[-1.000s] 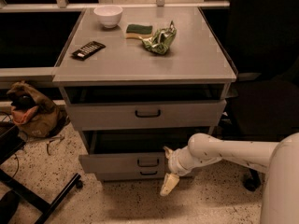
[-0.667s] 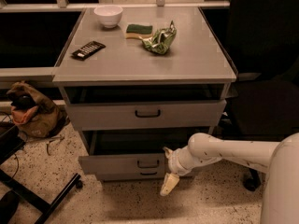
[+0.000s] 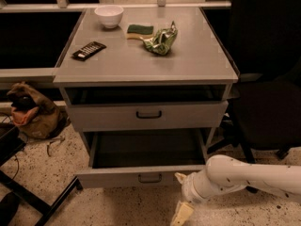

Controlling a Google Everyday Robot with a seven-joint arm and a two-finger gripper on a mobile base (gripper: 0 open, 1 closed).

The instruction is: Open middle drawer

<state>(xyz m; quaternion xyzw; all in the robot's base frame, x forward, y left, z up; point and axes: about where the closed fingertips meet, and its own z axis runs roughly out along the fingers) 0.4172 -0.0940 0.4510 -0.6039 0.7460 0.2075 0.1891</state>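
The grey cabinet (image 3: 141, 67) has a taller top drawer (image 3: 188, 116), slightly ajar. Below it the middle drawer (image 3: 108, 178) is pulled well out, and its dark inside shows empty. Its low front panel carries a small black loop handle (image 3: 149, 178). The lowest drawer is hidden beneath it. My gripper (image 3: 181, 195) is at the end of the white arm, low at the right end of the middle drawer's front. One cream fingertip is beside the panel and the other is down near the floor. The fingers stand apart and hold nothing, clear of the handle.
On the cabinet top are a white bowl (image 3: 109, 16), a green sponge (image 3: 139, 30), a crumpled green bag (image 3: 161, 41) and a black remote (image 3: 88, 50). A brown bag (image 3: 28, 111) lies on the speckled floor at left, near a black stand leg (image 3: 42, 204). A dark chair (image 3: 268, 102) is at right.
The middle drawer has come a little further out towards me. My gripper has moved right along its front panel, away from the handle.
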